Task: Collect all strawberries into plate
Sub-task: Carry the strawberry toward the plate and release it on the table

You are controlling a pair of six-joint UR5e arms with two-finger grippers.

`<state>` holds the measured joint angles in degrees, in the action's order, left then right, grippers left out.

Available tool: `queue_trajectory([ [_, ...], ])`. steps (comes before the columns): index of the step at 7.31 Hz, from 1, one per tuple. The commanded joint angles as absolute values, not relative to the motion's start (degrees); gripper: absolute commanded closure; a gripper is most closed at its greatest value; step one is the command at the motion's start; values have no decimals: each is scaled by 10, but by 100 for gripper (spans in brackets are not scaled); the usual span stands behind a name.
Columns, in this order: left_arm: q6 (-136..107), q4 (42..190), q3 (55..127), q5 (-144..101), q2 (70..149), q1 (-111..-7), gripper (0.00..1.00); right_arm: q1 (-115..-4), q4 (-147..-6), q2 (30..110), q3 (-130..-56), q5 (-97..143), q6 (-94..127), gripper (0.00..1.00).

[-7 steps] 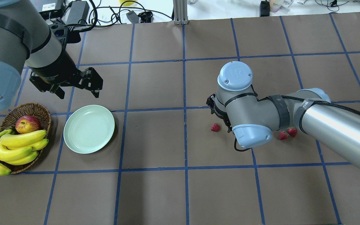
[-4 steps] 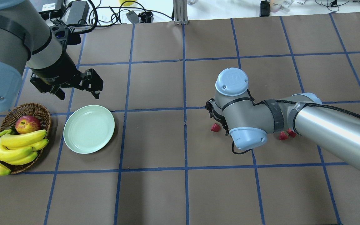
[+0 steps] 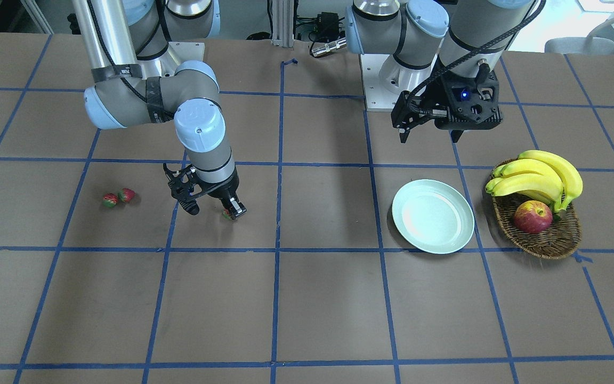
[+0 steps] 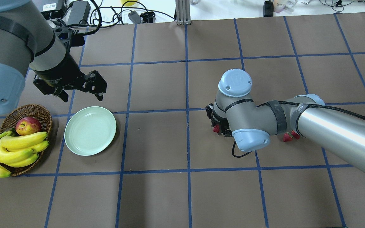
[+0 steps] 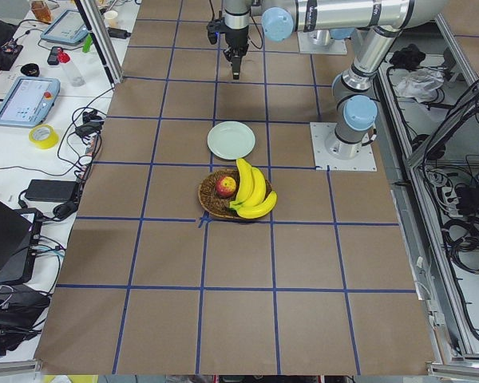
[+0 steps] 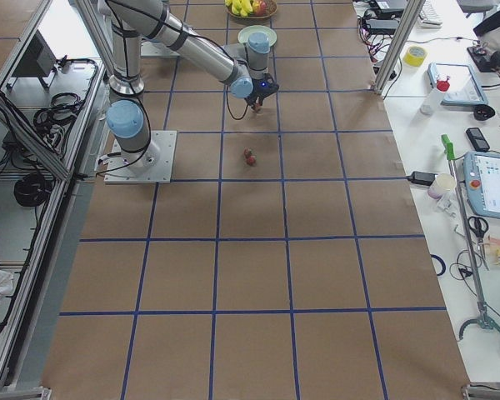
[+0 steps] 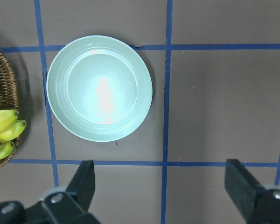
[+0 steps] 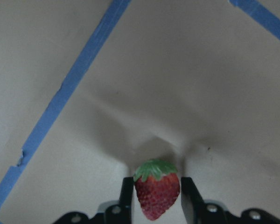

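Strawberry (image 8: 156, 193) clamped in right gripper (image 8: 156, 183), well apart from plate (image 4: 90, 130); pinch on its rounded flesh could slip during lift. Left gripper (image 7: 159, 170) spread wide, near plate.

Brown table (image 4: 157, 196): plate (image 4: 90, 130), basket (image 4: 30, 107), strawberries (image 3: 110, 200).

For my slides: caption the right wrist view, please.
Right gripper fingers pinching one strawberry, leafy top away from camera, above brown table with blue tape.

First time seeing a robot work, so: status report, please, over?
Right gripper shut on one strawberry, low at the table. Left gripper open, hovering near empty plate. Two strawberries lie on table. Nothing blocking the way.
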<state>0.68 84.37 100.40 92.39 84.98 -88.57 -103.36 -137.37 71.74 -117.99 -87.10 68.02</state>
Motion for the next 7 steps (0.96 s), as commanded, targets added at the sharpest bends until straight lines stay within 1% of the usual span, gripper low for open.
queue_trajectory([
  [1,6,844,1005,923,850,-886,0,-1034,-1374,719,-1178,-871,653,80],
  [2,5,843,1005,921,850,-886,0,-1036,-1375,722,-1170,-869,643,89],
  [3,5,844,1005,920,848,-887,0,-1053,-1361,733,-1139,-867,643,92],
  [4,2,843,1005,918,848,-888,0,-1106,-1333,728,-1097,-867,627,92],
  [5,4,844,1004,919,846,-888,0,-1161,-1325,716,-1079,-863,565,92],
  [6,6,844,1001,923,845,-888,0,-1193,-1345,701,-1076,-834,530,92],
  [7,5,844,1002,923,841,-888,0,-1215,-1408,669,-1076,-814,523,93],
])
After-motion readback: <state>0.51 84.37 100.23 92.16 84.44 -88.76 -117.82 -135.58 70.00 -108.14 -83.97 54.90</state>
